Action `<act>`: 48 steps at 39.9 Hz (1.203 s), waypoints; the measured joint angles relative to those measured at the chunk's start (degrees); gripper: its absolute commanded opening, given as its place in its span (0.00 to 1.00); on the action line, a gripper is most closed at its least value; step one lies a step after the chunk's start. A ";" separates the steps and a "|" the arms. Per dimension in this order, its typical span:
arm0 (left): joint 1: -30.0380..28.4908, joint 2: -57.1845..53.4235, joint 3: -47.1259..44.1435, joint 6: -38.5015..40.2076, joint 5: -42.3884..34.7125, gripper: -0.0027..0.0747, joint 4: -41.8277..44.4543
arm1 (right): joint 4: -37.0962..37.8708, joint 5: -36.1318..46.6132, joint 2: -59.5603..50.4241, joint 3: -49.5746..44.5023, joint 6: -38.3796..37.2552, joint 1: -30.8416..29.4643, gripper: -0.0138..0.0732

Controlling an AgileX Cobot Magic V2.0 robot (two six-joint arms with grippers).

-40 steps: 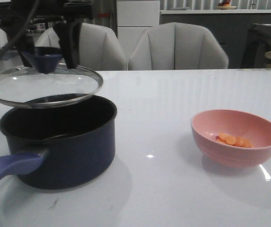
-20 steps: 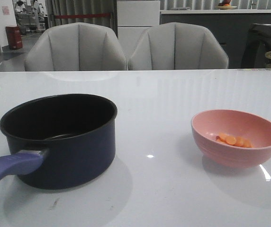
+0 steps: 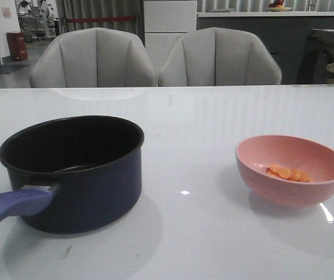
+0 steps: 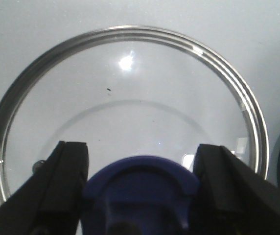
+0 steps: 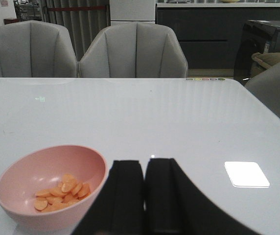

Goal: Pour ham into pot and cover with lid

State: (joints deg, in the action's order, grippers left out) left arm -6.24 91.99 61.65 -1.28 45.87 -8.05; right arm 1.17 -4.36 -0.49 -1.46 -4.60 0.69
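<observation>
The ham point(image 3: 288, 173) lies as a small heap of orange-pink slices at the bottom of a pink bowl point(image 3: 291, 169), which stands on the white worktop point(image 3: 214, 116) to the robot's right. The pot point(image 3: 73, 169) stands well apart to the left, open and empty, its handle pointing toward the near left edge.

The lid point(image 4: 125, 105) is off the pot. In the left wrist view the left gripper point(image 4: 140, 181) has its jaws clamped on either side of the blue knob point(image 4: 141, 188), with the glass over bare worktop beside the pot; whether the rim touches the worktop cannot be told.

In the right wrist view the right gripper point(image 5: 144, 191) sits just beside the bowl, jaws together and holding nothing.

The step in hand appears to be parking the lid. To do it well, set it down flat, well clear of the pot's mouth, then let go gently so the glass does not slide. The right jaws must open before taking the bowl's rim.
</observation>
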 measured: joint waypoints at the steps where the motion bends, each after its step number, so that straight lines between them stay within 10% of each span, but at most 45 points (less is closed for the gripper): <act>1: 0.00 0.30 -0.60 -0.51 -0.49 0.18 -0.57 | 0.00 0.00 0.00 0.00 0.00 0.00 0.33; 16: 0.00 7.12 -1.57 -2.72 -1.93 0.22 -3.02 | 0.00 0.00 0.00 0.00 0.00 0.00 0.33; 31: 0.00 8.08 -1.57 -3.76 -2.06 0.66 -3.15 | 0.00 0.00 0.00 0.00 0.00 0.00 0.33; 48: 0.00 4.34 0.19 -4.01 1.79 0.67 -2.78 | 0.00 0.00 0.00 0.00 0.00 0.00 0.33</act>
State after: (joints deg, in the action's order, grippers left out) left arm -6.24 96.33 61.84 -5.29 47.66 -10.83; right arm 1.17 -4.36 -0.49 -1.46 -4.60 0.69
